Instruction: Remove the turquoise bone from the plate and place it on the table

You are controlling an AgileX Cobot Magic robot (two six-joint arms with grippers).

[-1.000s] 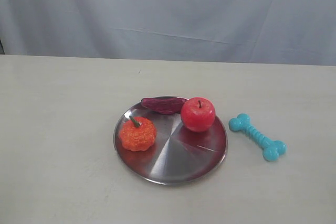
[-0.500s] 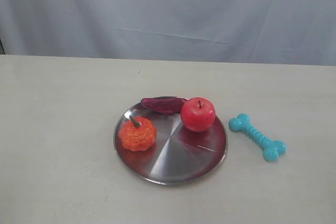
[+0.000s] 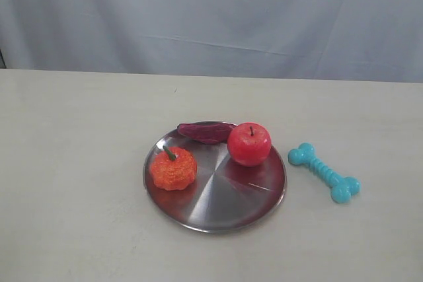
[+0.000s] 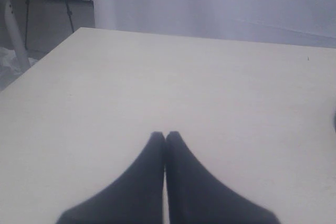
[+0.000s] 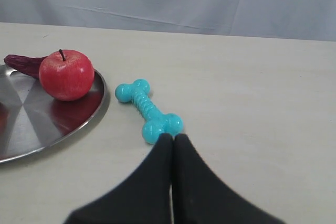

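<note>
The turquoise bone (image 3: pixel 324 172) (image 5: pixel 148 111) lies flat on the cream table (image 3: pixel 73 163), just to the right of the steel plate (image 3: pixel 225 203) (image 5: pixel 31 124) and apart from its rim. Neither gripper shows in the exterior view. In the right wrist view my right gripper (image 5: pixel 173 137) is shut and empty, its tips seen just short of the bone's nearer knob. My left gripper (image 4: pixel 165 134) is shut with nothing in it, over bare table far from the plate.
On the plate sit a red apple (image 3: pixel 249 143) (image 5: pixel 66 75), an orange pumpkin toy (image 3: pixel 172 168) and a dark purple piece (image 3: pixel 205 131) at the back rim. A grey curtain (image 3: pixel 211 18) hangs behind the table. The table's left edge (image 4: pixel 37 61) shows in the left wrist view.
</note>
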